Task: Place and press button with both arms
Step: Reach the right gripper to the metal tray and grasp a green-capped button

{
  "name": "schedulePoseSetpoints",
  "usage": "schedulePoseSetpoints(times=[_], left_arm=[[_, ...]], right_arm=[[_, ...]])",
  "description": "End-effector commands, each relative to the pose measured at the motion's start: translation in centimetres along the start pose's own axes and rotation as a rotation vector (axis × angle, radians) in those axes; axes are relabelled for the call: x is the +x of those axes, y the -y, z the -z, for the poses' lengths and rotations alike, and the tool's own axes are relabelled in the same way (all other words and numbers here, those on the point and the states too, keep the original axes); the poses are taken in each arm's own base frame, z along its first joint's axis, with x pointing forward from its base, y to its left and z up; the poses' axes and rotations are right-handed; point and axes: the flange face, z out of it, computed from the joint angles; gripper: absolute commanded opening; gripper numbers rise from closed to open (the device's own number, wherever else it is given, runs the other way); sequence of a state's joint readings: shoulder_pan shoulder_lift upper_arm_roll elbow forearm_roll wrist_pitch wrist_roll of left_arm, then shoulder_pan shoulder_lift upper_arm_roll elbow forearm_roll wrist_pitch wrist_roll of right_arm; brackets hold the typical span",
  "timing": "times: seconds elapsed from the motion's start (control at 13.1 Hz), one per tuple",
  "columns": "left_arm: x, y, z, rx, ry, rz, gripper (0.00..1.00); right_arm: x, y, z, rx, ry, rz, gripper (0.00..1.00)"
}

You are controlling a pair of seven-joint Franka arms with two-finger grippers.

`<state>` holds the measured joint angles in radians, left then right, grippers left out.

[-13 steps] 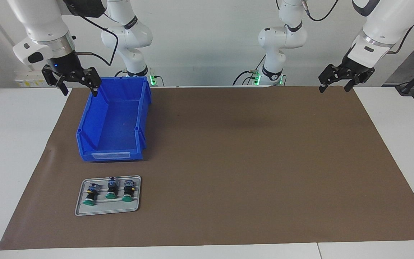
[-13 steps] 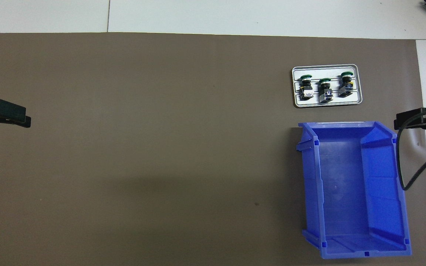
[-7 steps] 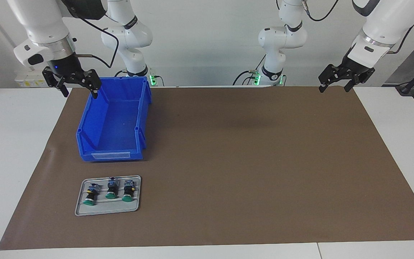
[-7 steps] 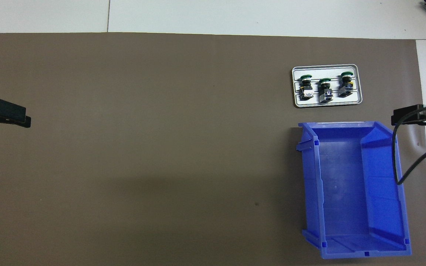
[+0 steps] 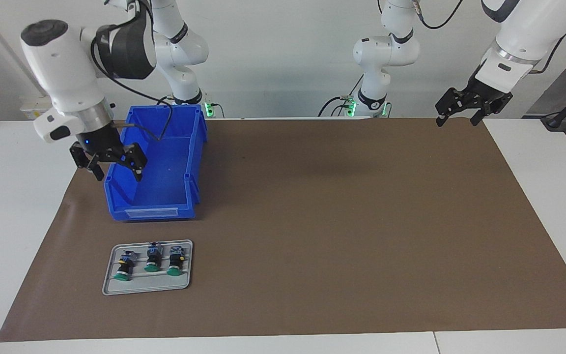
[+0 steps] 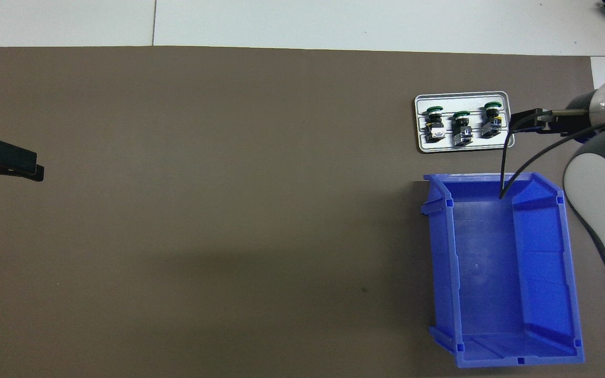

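Three buttons lie in a row on the tray (image 5: 111, 280) in the facing view, green caps pointing away from the robots. The one with a yellow band (image 5: 124, 268) sits at the end toward the right arm's end of the table; the plain-bodied button (image 5: 152, 260) is in the middle, and a third (image 5: 175, 261) lies at its other side. The tray rests on the brown mat (image 5: 337, 221), farther from the robots than the blue bin (image 5: 155, 162), which stands empty. The right gripper (image 5: 114, 166) hangs in the air near the tray, fingers spread, holding nothing. The left gripper (image 5: 456, 117) waits over the middle of the mat's side edge, fingers also apart and empty.

In the overhead view the right gripper (image 6: 525, 122) shows at the tray's (image 6: 460, 148) edge, though it is raised and touches nothing. The button (image 6: 460, 129) lies untouched in the middle of the row. The bin (image 6: 497, 273) is nearer the robots than the tray. The left gripper (image 6: 13, 164) pokes in at the mat's (image 6: 229, 184) edge.

The step in hand looks like the right arm's approach to pick a button. Next it must come over the tray, line its fingers across the black body, and descend without nudging the neighbours.
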<state>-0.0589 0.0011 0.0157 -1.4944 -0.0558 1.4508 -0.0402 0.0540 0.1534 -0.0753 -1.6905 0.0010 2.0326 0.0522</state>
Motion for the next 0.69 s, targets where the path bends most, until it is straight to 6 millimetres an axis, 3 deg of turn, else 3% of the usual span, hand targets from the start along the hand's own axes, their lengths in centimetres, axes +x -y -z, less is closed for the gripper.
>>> schedulePoseSetpoints(times=[0.0,0.23,0.46,0.61], left_arm=[[-0.6,0.2,0.0,0.017,0.005,0.01,1.0],[-0.6,0.2,0.0,0.017,0.005,0.011,1.0],[-0.6,0.2,0.0,0.017,0.005,0.011,1.0],[-0.6,0.2,0.0,0.017,0.005,0.01,1.0]], right_arm=[[3.4,-0.1,-6.7,0.008,-0.035,-0.018,1.0],[3.6,0.7,-13.2,0.005,-0.046,-0.009,1.0],[2.4,1.0,-16.3,0.003,-0.025,0.004,1.0],[1.6,0.6,-18.3,0.0,-0.048,0.044,0.93]])
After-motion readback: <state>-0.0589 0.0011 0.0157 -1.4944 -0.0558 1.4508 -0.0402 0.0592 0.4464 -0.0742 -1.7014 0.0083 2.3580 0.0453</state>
